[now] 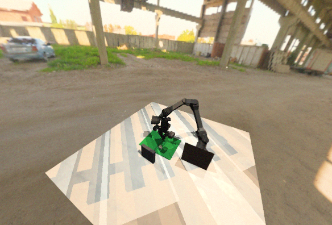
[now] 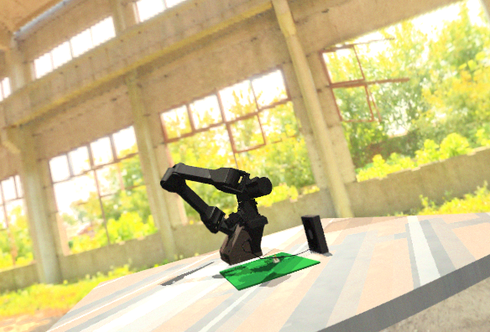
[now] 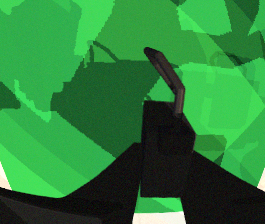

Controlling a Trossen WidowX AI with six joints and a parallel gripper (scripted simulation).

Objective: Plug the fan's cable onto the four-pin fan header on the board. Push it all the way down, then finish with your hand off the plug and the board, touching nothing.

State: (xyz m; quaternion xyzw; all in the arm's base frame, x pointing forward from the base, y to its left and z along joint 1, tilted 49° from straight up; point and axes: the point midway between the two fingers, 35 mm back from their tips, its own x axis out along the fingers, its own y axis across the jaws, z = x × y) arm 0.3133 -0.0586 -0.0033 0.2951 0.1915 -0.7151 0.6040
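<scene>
Grasping the black plug (image 3: 159, 150), clenched firmly in the gripper (image 1: 163, 138) (image 2: 254, 253) (image 3: 157, 151), at lower centre of the wrist frame. Seen against the green board (image 1: 172, 144) (image 2: 258, 274) (image 3: 28, 130). In the top frame, noted just below the gripper: pale header (image 1: 160, 146) (image 2: 276, 260). Seating not confirmed.

Patchwork tabletop carries board and fan

The tabletop (image 1: 134, 196) (image 2: 357, 268), patterned in peach, white and grey-blue patches, carries a flat green circuit board (image 1: 171, 151) (image 2: 252, 278) (image 3: 28, 150). Just beside it, a black fan (image 1: 148, 154) (image 2: 316, 235) stands upright.
</scene>
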